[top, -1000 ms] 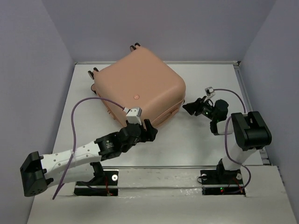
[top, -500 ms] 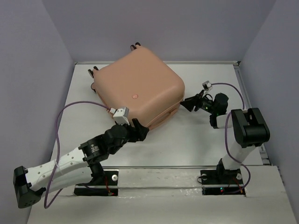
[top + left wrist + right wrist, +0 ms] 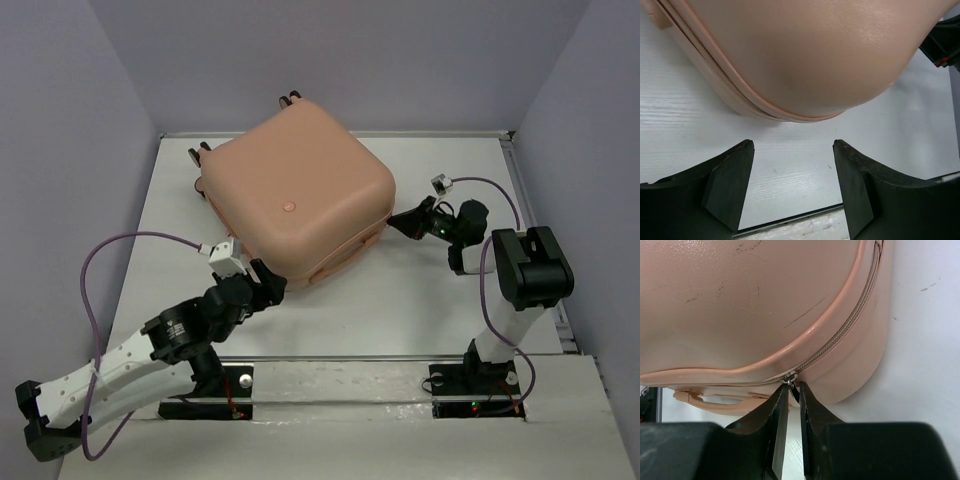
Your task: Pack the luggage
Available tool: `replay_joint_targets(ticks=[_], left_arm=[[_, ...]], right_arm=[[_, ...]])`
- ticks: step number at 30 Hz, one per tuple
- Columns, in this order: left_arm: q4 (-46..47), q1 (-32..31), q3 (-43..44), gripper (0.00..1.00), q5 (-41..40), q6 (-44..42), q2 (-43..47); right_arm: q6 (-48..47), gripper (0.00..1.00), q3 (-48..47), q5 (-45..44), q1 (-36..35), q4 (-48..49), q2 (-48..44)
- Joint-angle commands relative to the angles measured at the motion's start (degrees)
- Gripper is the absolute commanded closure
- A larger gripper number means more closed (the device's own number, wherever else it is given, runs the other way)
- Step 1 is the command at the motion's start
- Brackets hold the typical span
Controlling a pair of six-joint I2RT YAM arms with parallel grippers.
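Observation:
The peach-pink luggage (image 3: pixel 295 195) lies closed and flat on the white table, wheels (image 3: pixel 290 98) at the far side. My right gripper (image 3: pixel 395 219) is at its right corner, shut on the metal zipper pull (image 3: pixel 793 383) where the zipper seam (image 3: pixel 840 337) bends. The suitcase shell fills the right wrist view (image 3: pixel 740 300). My left gripper (image 3: pixel 268 283) is open and empty just in front of the suitcase's near corner, which shows in the left wrist view (image 3: pixel 790 55) beyond the two black fingers (image 3: pixel 730 185).
The table's (image 3: pixel 400 310) near edge runs just below the left fingers (image 3: pixel 790 220). Grey walls close in the table on the left, back and right. A peach handle (image 3: pixel 695 400) sticks out on the suitcase's side.
My left arm has swung left along the suitcase's near edge. My right gripper has moved in to the suitcase's right corner and closed on the zipper pull.

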State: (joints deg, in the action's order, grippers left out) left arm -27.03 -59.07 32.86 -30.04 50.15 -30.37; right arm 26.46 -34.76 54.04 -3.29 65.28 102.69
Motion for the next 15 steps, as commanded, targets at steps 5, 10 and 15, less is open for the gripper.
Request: replay_joint_targets(ticks=[5, 10, 15], left_arm=[[6.41, 4.73, 0.89, 0.19, -3.99, -1.61, -5.21], [16.82, 7.92, 1.85, 0.18, -1.16, -6.02, -11.10], [22.01, 8.79, 2.12, 0.19, 0.07, -8.05, -14.09]], right_arm=[[-2.80, 0.93, 1.18, -6.03, -1.11, -0.83, -3.46], [-10.44, 0.93, 4.96, -19.36, -8.30, -12.86, -11.54], [-9.24, 0.93, 11.03, -32.22, -20.40, -17.27, -19.01]])
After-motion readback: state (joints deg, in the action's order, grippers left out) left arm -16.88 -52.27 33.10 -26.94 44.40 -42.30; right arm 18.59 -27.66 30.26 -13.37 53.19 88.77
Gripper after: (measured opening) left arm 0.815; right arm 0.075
